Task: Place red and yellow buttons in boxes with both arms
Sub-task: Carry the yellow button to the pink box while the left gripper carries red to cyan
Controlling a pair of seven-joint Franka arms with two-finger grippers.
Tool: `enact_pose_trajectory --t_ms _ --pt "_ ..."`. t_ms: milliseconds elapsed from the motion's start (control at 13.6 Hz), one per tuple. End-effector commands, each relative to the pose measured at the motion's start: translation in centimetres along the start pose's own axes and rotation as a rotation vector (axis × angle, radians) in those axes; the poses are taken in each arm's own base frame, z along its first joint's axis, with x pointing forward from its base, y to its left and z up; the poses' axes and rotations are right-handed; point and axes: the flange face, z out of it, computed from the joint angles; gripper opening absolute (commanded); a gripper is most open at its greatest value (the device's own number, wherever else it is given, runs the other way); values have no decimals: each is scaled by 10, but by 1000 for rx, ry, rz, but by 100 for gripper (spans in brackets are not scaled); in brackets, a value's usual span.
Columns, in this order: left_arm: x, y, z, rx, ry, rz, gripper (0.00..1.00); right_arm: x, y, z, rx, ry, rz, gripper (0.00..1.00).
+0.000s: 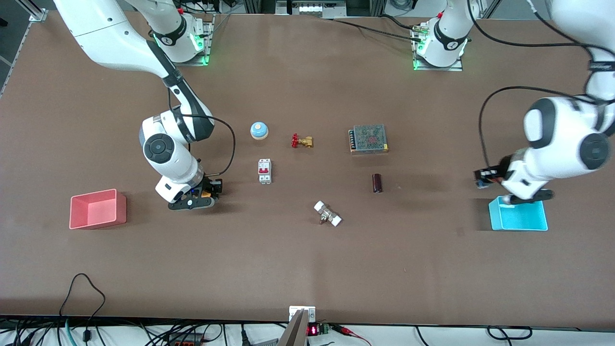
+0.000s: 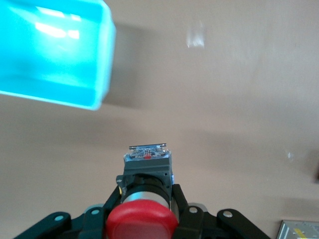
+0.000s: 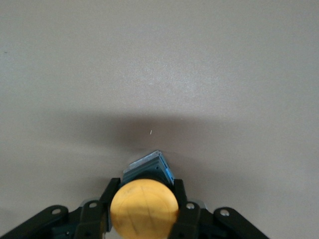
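My left gripper (image 1: 487, 177) is shut on the red button (image 2: 142, 221), a red cap on a black body, and holds it over the table just beside the cyan box (image 1: 520, 217). In the left wrist view my left gripper (image 2: 147, 193) grips the button's body, and the cyan box (image 2: 55, 50) lies a little ahead of it. My right gripper (image 1: 207, 191) is shut on the yellow button (image 3: 144, 209), low over bare table between the pink box (image 1: 98, 209) and a white breaker. In the right wrist view my right gripper (image 3: 146, 186) has only table under it.
Mid-table lie a pale blue dome (image 1: 259, 130), a brass valve with a red handle (image 1: 301, 141), a white circuit breaker (image 1: 264, 170), a mesh-topped power supply (image 1: 368, 138), a dark cylinder (image 1: 377, 183) and a white-ended fitting (image 1: 327, 214).
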Motion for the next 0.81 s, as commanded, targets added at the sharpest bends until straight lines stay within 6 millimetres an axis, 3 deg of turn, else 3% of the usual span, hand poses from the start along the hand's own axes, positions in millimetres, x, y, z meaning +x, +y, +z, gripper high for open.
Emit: enact_pose_trajectory --t_ms 0,147,220,441,588,734 --pt "28 -17 -28 54 45 80 32 2 -1 1 -2 11 -26 26" --pt "57 -42 -21 43 17 103 32 11 5 -11 -3 34 -58 24" --pt "68 -56 -15 36 12 110 32 17 12 -27 -4 51 -78 24" --pt "79 -81 8 29 -10 105 32 26 54 -100 -49 24 -59 24" --pt "91 -104 31 19 -23 110 32 28 91 -150 -60 16 -58 24" --pt "106 -118 42 17 14 138 32 30 141 -184 -41 -6 -101 24"
